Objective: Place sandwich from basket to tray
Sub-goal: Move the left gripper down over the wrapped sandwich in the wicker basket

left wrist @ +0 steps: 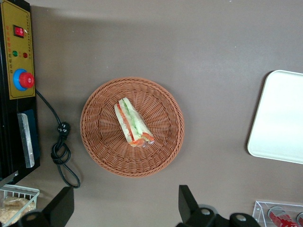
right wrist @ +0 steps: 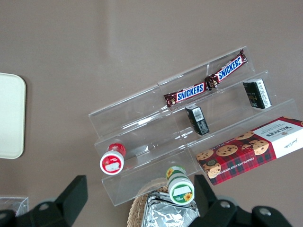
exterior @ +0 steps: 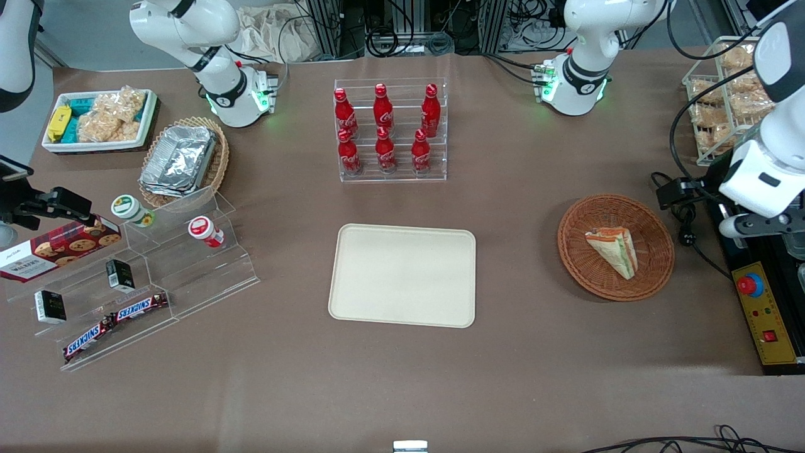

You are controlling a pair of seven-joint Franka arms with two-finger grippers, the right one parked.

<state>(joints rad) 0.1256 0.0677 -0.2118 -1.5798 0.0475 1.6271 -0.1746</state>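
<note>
Woven reddish-brown wicker frames the whole job: the round basket [exterior: 616, 246] sits on the brown table [exterior: 516, 352] toward the working arm's end, and the sandwich [exterior: 613, 250] lies in its middle, a wrapped wedge resting on its side with the orange and green filling layers showing along one edge. Nothing else shares the basket with it.

In the wrist view the gripper [left wrist: 127, 204] hangs well above the table with its two dark fingers [left wrist: 188, 203] spread wide apart and holding nothing. It is offset from the basket rather than directly over the sandwich, and the basket shows whole, which suggests the arm is high and has not yet come down.

So the step in hand looks like the approach, before any grasp. The next move calls for centring the spread fingers over the wedge, turning the wrist so they straddle its narrow thickness and not its long slope, then lowering into the shallow basket without catching the rim. The clear wrap may be slippery, so a firm, low pinch seems wise.

The cream tray [exterior: 402, 275] lies flat mid-table, well apart from the basket, with nothing on it. A rack of red bottles [exterior: 385, 129] stands farther from the front camera than the tray.
</note>
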